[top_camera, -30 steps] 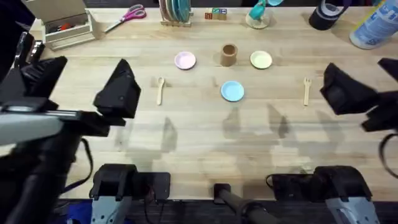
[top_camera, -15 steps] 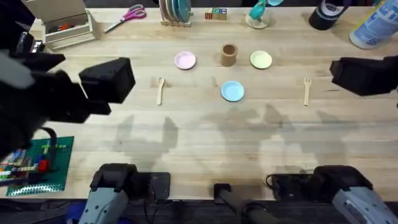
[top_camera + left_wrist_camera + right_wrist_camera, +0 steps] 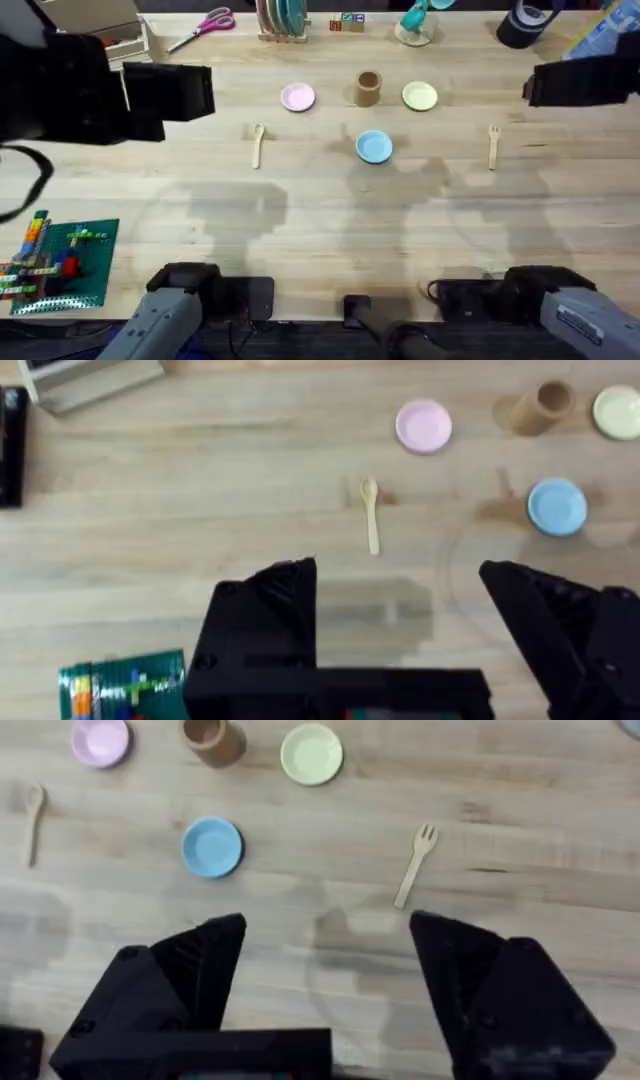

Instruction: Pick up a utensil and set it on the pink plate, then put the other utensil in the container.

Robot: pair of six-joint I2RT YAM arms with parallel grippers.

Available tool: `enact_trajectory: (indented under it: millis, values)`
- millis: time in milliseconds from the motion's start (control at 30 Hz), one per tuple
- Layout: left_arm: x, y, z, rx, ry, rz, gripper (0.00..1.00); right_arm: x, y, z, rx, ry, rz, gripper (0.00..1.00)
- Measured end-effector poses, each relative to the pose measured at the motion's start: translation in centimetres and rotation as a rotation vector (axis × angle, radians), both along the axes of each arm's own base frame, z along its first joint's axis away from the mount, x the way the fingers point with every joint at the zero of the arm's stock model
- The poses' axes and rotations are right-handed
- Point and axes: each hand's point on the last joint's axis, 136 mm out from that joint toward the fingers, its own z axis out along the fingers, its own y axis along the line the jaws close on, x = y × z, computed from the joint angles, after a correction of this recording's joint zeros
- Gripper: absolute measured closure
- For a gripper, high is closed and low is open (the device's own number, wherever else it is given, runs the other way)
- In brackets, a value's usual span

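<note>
Looking down on the bench point(image 3: 330, 215), we count three small round plates, two wooden utensils and one cup. The pink plate point(image 3: 297, 97) sits toward the far edge, left of the middle. The tan-brown cylindrical cup point(image 3: 368, 87) stands upright just beside it to the right. A yellow-green plate point(image 3: 419, 96) lies on the cup's other side. A light blue plate point(image 3: 374, 146) lies nearer to us, in front of the cup and apart from it.

One wooden spoon point(image 3: 258, 142) lies flat on the bare wood, left of the blue plate and nearer than the pink plate, touching neither. One wooden fork point(image 3: 493, 144) lies flat toward the right edge, prongs pointing to the far edge, well apart from the spoon.

We hold both arms high above the bench. Our left end effector point(image 3: 400, 620) hangs open over bare wood, on the near side of the spoon, with its two black fingers spread wide and nothing between them. Our right end effector point(image 3: 328, 985) is likewise open and empty, with the fork lying on the wood past the gap between its fingers.

At the near left corner rests one green baseplate point(image 3: 60, 265) carrying coloured bricks. Along the far edge we see one pair of pink-handled scissors point(image 3: 204, 26) and one beige box point(image 3: 105, 40) near the far left corner.
</note>
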Motion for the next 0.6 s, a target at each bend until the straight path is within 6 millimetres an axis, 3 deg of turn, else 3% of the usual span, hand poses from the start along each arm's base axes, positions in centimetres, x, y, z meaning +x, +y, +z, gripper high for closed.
enact_trajectory:
  millis: [300,600]
  values:
    - [0.7,0.0,-1.4,0.001,0.156,-0.001,0.008,1.5,0.0,-0.6,-0.014,0.064,0.02,0.004]
    - [1.4,0.0,-1.4,0.001,0.149,-0.001,0.008,1.6,0.0,-0.8,-0.036,0.067,0.051,0.004]
